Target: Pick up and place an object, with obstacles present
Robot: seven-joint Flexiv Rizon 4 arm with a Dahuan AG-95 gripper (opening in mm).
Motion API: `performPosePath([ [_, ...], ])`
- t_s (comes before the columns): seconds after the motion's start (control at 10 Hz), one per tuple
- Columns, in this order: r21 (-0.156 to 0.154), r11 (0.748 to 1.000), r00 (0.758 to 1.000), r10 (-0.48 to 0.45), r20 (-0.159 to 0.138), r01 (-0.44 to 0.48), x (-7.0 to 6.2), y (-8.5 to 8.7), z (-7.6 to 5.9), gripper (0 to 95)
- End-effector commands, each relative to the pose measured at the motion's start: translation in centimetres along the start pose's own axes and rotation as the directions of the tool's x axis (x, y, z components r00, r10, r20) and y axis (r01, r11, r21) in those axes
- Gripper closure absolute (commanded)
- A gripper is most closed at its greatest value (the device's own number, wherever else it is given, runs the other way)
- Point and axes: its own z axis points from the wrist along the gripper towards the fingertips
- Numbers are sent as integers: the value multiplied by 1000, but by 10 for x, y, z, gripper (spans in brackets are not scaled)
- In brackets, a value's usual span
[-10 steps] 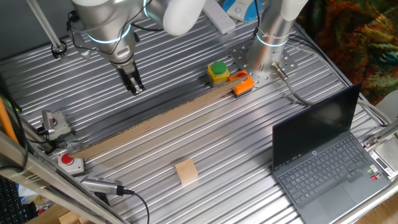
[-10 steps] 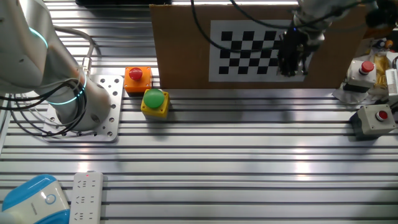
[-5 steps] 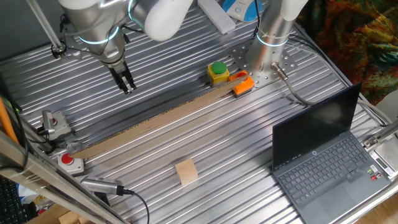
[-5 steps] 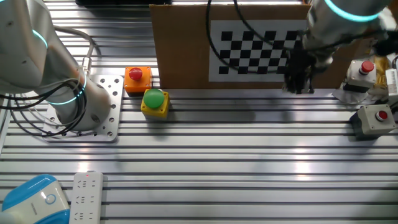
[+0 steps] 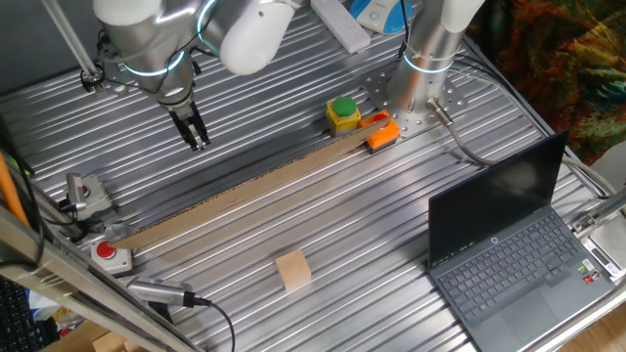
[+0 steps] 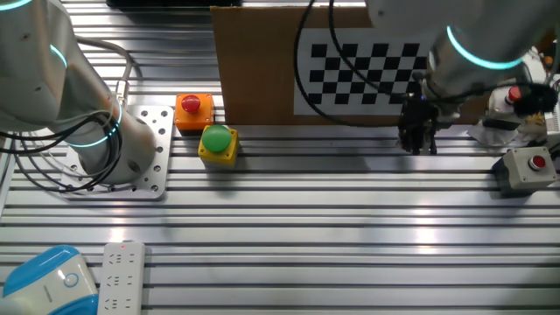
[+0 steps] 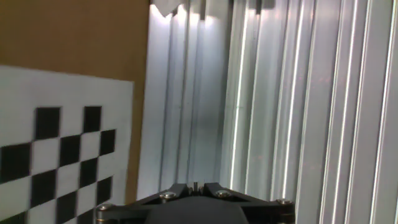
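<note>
Pincer (image 5: pixel 198 141) empty, fingers seemingly together; well apart from block (image 5: pixel 292 270); next: cross cardboard strip (image 5: pixel 245 198), approach.

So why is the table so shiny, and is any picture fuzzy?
In one fixed view, the ridged metal table shows bright streaks where light bounces off its ribs. In the other fixed view, soft dark shadows lie on the table under the end effector. The hand view is the fuzziest: the checkerboard looks soft, and white glare burns out the ribs near the top.
</note>
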Motion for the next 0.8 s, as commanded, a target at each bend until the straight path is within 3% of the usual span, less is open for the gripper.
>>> performPosePath([
  [0.1,-5,1000,1000,10,6,-10,-1,0,6,950],
  [0.4,-7,1000,1000,20,16,-20,-1,0,10,950],
  [0.8,-17,1000,1000,17,-1,-17,-1,0,12,950],
])
